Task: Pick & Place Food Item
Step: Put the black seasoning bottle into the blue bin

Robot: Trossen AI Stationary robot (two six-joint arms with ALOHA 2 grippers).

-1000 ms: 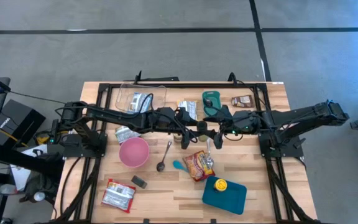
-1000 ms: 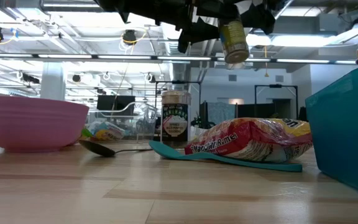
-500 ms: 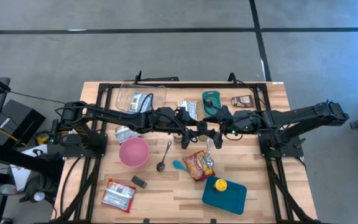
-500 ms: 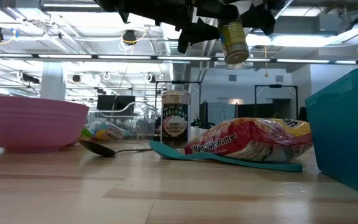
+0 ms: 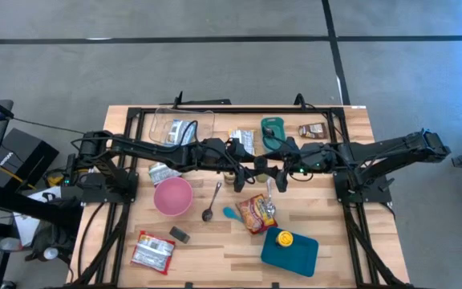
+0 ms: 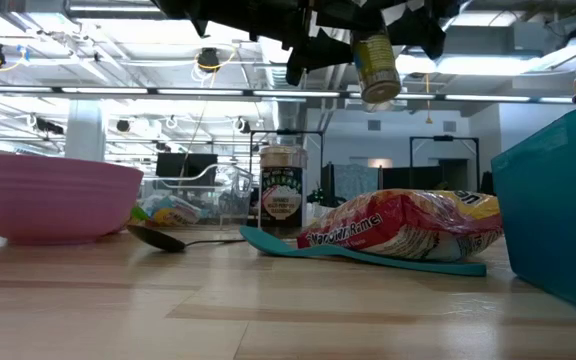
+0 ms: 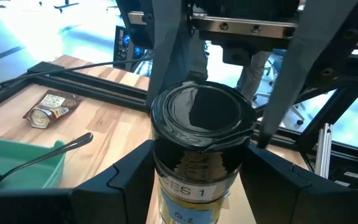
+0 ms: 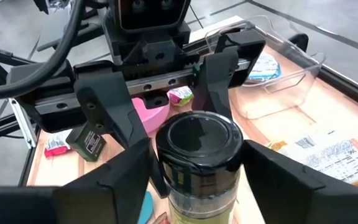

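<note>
Wooden table [image 5: 215, 241] in an open workshop, both arms meeting over its middle. Left gripper [image 5: 260, 169] pinches a jar [image 6: 375, 65] by its sides, holding it in the air, black lid facing up. The right gripper's fingers [image 8: 115, 177] stand spread on either side of the same jar, and whether they touch it cannot be told. Below the jar lie a red food packet [image 5: 256, 212], a blue spoon [image 5: 231, 213] and a metal spoon [image 5: 212, 202]; another jar [image 6: 281, 191] stands upright behind them. Farther out: a pink bowl [image 5: 172, 196], a teal box [image 5: 289, 251] with a yellow-lidded jar in it, a clear tub [image 5: 184, 125] and a green tray [image 5: 273, 131].
</note>
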